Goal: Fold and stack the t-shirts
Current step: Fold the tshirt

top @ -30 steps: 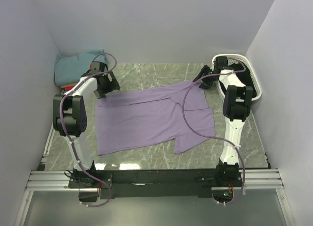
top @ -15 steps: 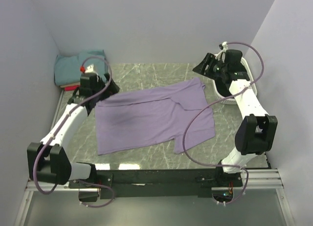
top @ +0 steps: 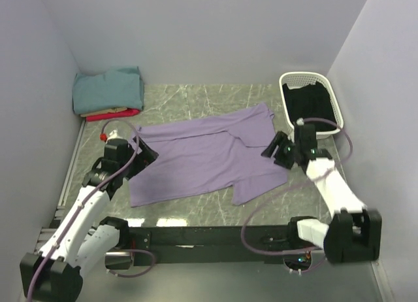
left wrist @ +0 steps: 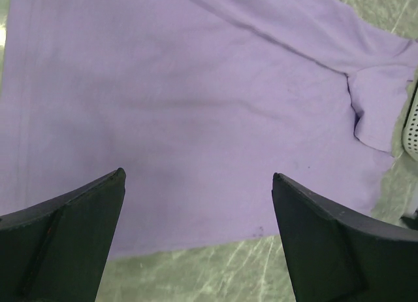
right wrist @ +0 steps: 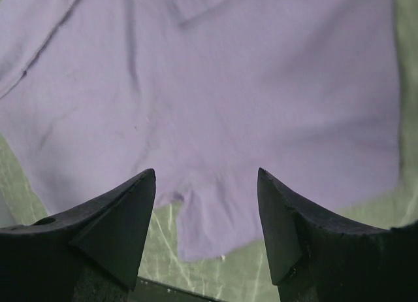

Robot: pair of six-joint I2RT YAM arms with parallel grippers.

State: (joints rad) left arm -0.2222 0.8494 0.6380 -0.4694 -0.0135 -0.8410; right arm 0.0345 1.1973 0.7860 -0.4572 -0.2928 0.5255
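Above the lavender t-shirt (top: 196, 158), left tool (left wrist: 197, 176) and right tool (right wrist: 206, 173) gape, seemingly empty.

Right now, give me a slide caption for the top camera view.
Open left hand and open right hand flank the lavender t-shirt; folded shirts far left, basket far right.

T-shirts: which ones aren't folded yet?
The lavender-purple t-shirt, spread flat in the middle, and the black one in the basket; the others sit folded in the teal-topped stack at the far-left corner.
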